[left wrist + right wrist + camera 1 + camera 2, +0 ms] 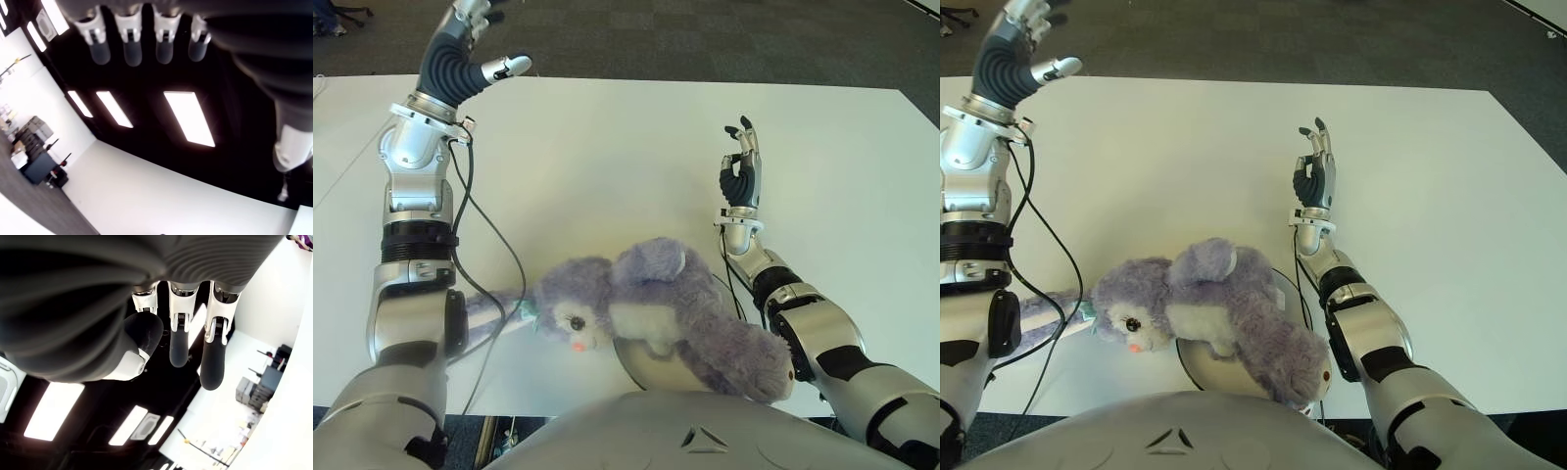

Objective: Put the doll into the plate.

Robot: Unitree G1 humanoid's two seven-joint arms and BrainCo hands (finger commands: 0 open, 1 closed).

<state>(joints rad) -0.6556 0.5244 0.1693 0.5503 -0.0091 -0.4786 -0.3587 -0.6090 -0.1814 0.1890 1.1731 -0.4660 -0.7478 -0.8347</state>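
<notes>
- Nearest my camera, at the table's near edge, the doll (656, 313) lies across the plate (651, 367), a cream, dark-rimmed dish of which only part of the rim and wall shows under the plush body.
- I see the doll's torso and one leg over the plate; its head hangs off toward my left, and a thin limb trails further left across the table (607, 157).
- I hold nothing in the left hand (475, 44): it is raised high at the far left, well apart from the doll, and its wrist view shows straight fingers (132, 46) against the ceiling.
- My right hand (741, 166) stands upright, right of and beyond the doll, apart from it; its wrist view shows the fingers (178, 342) extended and empty.
- I judge the placement essentially made: the doll is released and bears on the plate.
- One reservation: the doll overhangs the rim on both sides, and I cannot tell from this angle how much of its weight sits inside the dish, since the body hides most of it.
- What is left, at most, would be nudging the head inward; both hands are already clear.
</notes>
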